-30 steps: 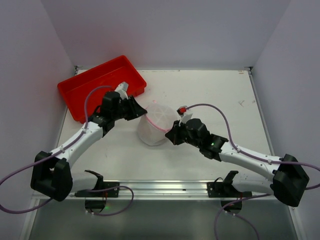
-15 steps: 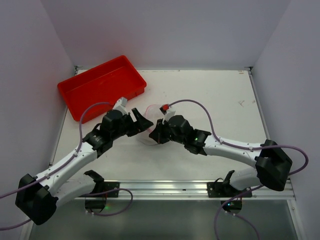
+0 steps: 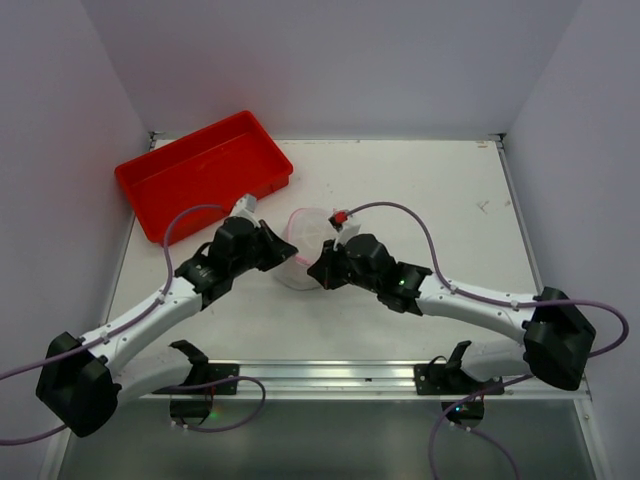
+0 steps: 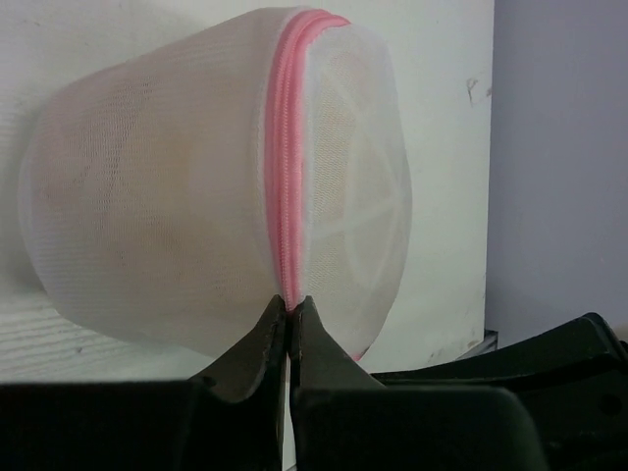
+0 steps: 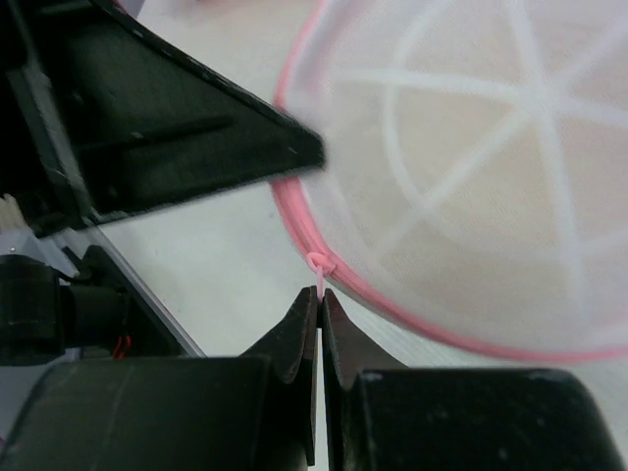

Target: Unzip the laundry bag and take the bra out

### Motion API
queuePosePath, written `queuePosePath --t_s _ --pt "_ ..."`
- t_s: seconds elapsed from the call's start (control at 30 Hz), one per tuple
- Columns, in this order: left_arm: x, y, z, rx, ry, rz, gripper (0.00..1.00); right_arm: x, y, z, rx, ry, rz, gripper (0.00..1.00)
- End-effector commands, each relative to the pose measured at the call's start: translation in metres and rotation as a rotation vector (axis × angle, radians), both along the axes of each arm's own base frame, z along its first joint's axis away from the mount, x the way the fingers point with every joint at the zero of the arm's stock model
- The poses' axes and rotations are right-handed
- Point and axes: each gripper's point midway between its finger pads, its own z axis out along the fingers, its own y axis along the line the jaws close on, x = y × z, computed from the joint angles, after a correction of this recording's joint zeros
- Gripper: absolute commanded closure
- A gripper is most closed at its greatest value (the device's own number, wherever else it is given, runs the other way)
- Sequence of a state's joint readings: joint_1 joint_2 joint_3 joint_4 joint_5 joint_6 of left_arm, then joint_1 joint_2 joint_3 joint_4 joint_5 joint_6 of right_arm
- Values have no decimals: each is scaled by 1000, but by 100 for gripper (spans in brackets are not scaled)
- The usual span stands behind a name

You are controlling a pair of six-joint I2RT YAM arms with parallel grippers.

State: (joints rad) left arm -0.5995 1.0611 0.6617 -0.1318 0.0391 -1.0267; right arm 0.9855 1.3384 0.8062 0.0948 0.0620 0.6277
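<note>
Against the view half a second back: finds the left gripper (image 3: 290, 256) no longer spread wide but pinched, tips together on the pink zipper rim (image 4: 284, 177) of the small round white see-through mesh laundry bag (image 3: 303, 232). Finds the right arm drawn a little toward 3 o'clock, with more of the bag uncovered between the two wrists. Against a full second back: looks about as tall, still bulging.

Holds the right gripper (image 5: 321, 299) clamped on the small pink pull tab (image 5: 318, 264), at the bag's 5 o'clock edge in the overhead view; grips with the left from the 8 o'clock side. Rests on the white table (image 3: 430, 190), about mid-table, at 4 o'clock from the red plastic tray (image 3: 200, 172) and apart from it. Shows through the mesh a soft beige-peach mass, probably the bra (image 4: 147, 196), inside the bag, with the zipper closed along the stretch in view. Shows white ribs (image 5: 535, 98) crossing the round end face.
</note>
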Motion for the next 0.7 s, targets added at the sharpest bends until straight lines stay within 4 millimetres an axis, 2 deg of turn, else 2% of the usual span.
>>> queuePosePath --t_s 0.0,0.03,0.07,0.1,0.13,0.17,0.2,0.23,0.3,0.4,0.5,0.53,0.57,0.6,0.63,0.67 --pt "19 14 35 46 -129 52 100 9 -33 7 -23 -59 -63 100" --pt "18 15 37 55 -132 34 100 18 -47 4 -33 -58 -100 100" --pt "23 25 39 78 -151 35 100 17 -60 -10 -66 -40 -108 100" --pt "19 23 40 67 -149 -10 100 27 -76 -4 -52 -53 -152 100" --pt "21 26 41 74 -159 -29 100 30 -87 -7 -62 -56 -168 100" --pt "27 37 41 100 -180 -36 100 30 -101 -17 -88 -46 -192 100" --pt "23 34 41 87 -180 -102 100 34 -110 -17 -89 -54 -211 100" --pt "26 35 43 100 -186 -131 100 41 -124 -11 -86 -77 -243 100" --pt "29 40 38 181 -211 -213 100 44 -132 -8 -85 -94 -246 100" --pt "37 36 39 268 -248 -337 100 39 -130 -4 -97 -114 -187 100" --pt "46 27 46 266 -298 -403 100 28 -109 5 -35 -112 -77 100" --pt "53 25 49 262 -308 -396 96 21 -99 8 -9 -106 -43 100" --pt "56 22 54 234 -306 -377 83 20 -92 10 4 -102 -33 100" --pt "62 18 60 207 -326 -360 74 12 -81 13 16 -99 -3 100" --pt "64 18 64 184 -324 -336 57 9 -74 14 30 -85 -9 100" --pt "65 16 66 135 -285 -285 49 10 -64 18 43 -81 -3 100"
